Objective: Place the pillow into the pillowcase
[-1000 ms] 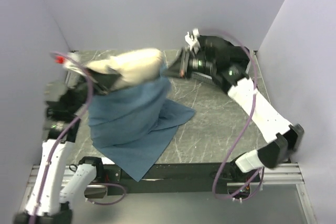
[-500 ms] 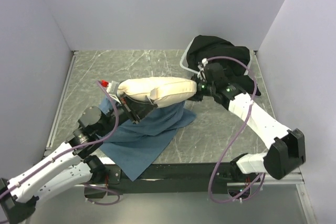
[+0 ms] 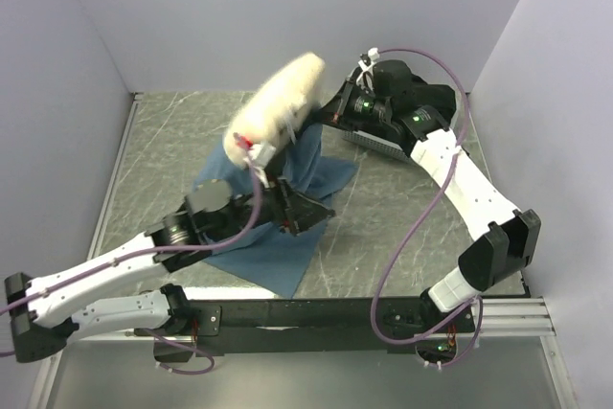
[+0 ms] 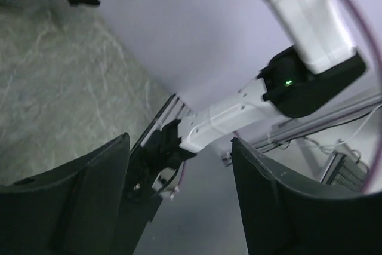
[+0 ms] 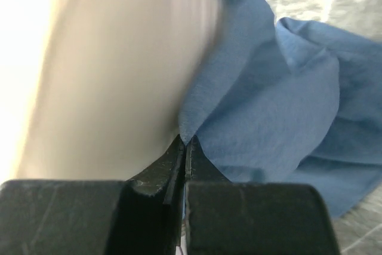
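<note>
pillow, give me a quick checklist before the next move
1. right gripper shut on an edge of the pillowcase: ok
2. left gripper open with nothing between its fingers: ok
3. pillow inside the pillowcase: not ok, most of it shows bare above the blue fabric
4. pillow at rest: not ok, it is tilted up off the table and blurred
5. pillow also pinched by the right gripper: cannot tell, it lies against the shut jaws
6. pillowcase opening facing the pillow: cannot tell
</note>
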You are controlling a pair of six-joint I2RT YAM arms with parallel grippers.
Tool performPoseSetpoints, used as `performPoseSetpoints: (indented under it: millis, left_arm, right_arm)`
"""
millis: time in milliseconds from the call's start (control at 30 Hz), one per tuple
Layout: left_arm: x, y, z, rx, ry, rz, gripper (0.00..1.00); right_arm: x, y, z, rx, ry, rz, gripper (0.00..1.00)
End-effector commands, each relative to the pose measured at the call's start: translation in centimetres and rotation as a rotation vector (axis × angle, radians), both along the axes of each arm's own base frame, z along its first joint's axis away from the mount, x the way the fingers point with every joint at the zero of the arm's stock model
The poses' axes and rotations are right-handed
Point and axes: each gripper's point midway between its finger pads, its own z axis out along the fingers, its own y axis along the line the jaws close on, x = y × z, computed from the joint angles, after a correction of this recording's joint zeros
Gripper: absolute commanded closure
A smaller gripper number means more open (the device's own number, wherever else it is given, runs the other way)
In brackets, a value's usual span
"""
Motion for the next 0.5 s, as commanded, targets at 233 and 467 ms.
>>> performPoseSetpoints:
  millis: [233, 467]
  left_arm:
    - [-3.1, 2.5, 10.1, -0.114, -0.097, -0.085, 0.2]
    - [0.8, 11.5, 13.7, -0.096, -0.099, 0.349, 0.27]
  right_arm:
    - [-1.9, 0.0, -0.4, 0.004, -0.039, 0.047, 1.0]
    - [-6.0, -2.1, -5.8, -0.054, -0.046, 0.061, 1.0]
